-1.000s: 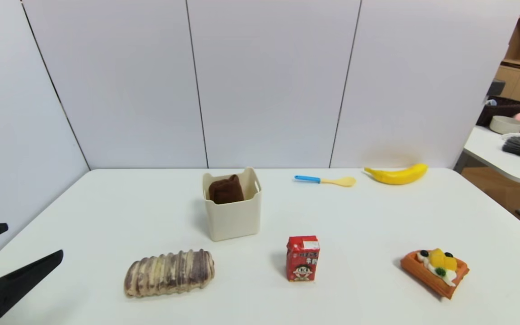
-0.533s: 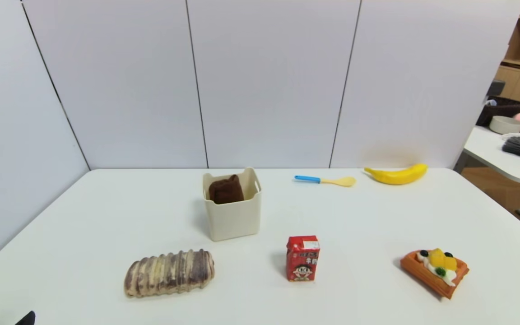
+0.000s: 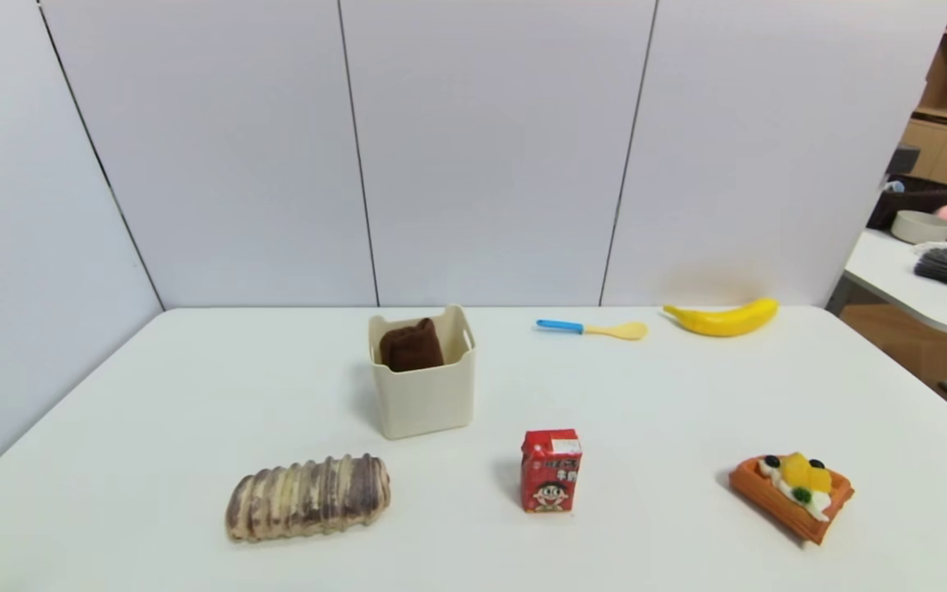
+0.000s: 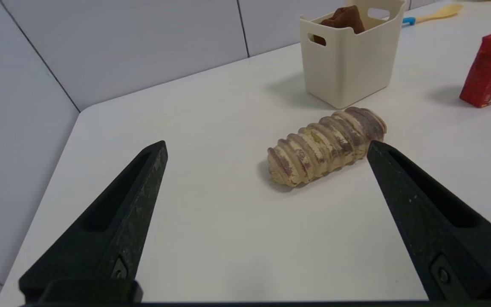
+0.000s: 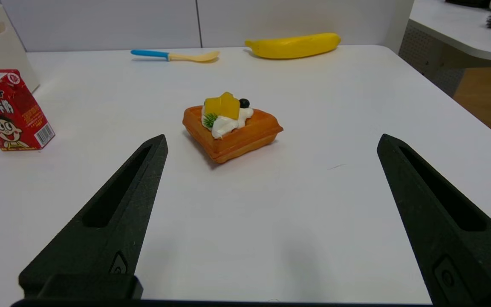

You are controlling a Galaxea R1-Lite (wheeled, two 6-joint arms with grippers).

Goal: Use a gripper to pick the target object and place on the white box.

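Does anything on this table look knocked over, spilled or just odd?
Nothing is spilled or damaged. The one oddity: the brown block leans upright inside the white box, poking above its rim, rather than lying flat.

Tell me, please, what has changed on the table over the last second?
The left gripper, open and empty, drew back out of the head view's lower left. The dark brown soft block stayed inside the cream-white plastic bin; the striped bread loaf and red milk carton did not move.

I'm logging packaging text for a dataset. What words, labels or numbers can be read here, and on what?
"旺仔" and "牛奶": on the red milk carton, above a cartoon face.
Barcode on the carton's side: digits too small to read.
White label on the carton's top: unreadable.
Nothing else carries text.
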